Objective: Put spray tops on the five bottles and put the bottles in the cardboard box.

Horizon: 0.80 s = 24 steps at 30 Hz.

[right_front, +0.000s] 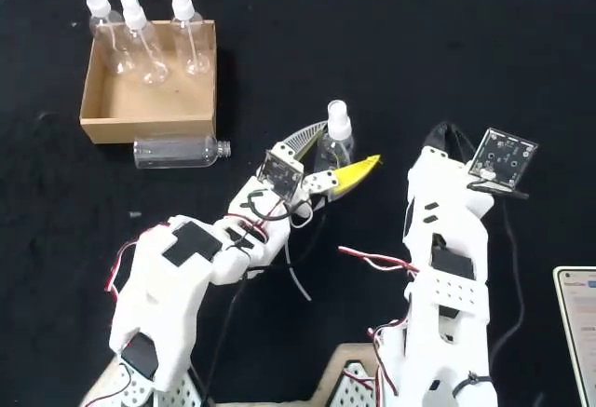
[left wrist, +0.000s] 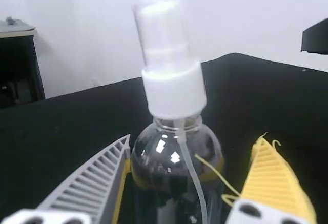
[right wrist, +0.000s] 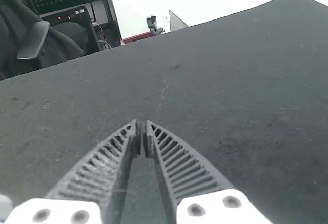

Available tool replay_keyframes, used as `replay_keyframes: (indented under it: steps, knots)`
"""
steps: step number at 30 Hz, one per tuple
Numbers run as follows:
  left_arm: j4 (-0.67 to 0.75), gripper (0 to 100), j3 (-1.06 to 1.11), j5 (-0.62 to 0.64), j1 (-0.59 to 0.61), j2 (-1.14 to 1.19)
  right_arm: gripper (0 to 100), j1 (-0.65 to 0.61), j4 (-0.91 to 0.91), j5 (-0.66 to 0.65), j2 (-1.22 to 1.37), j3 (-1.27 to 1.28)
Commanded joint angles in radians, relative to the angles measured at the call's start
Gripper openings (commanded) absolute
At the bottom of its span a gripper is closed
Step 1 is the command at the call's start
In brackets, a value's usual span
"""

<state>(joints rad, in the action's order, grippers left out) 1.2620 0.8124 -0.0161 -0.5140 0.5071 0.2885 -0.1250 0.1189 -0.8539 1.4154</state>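
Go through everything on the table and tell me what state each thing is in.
Left gripper: open around a bottle.
Right gripper: shut, empty.
Bottle at left gripper: upright, spray top on.
Three bottles in box: standing, spray tops on.
Bottle beside box: lying on its side, no spray top.
Cardboard box: open, three bottles inside.

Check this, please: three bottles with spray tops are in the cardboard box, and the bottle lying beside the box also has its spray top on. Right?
One part is wrong: the lying bottle has no top; its neck is bare, as the high view shows. The three bottles in the cardboard box do have spray tops.
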Motion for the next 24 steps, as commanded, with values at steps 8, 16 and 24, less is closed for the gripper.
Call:
replay_keyframes:
  steps: [8, 16, 24]
  knots:
    - [0.003, 26, -0.012, 0.038, 0.013, -0.044, 1.5, -0.012, -0.026, 0.005, -0.022, -0.048]
    - [0.058, 4, -0.005, 0.037, 0.012, -0.051, 1.5, -0.012, -0.026, 0.005, -0.022, -0.048]
    - [0.324, 3, 0.048, -0.032, 0.024, -0.051, 1.5, -0.014, -0.026, 0.005, -0.022, -0.047]
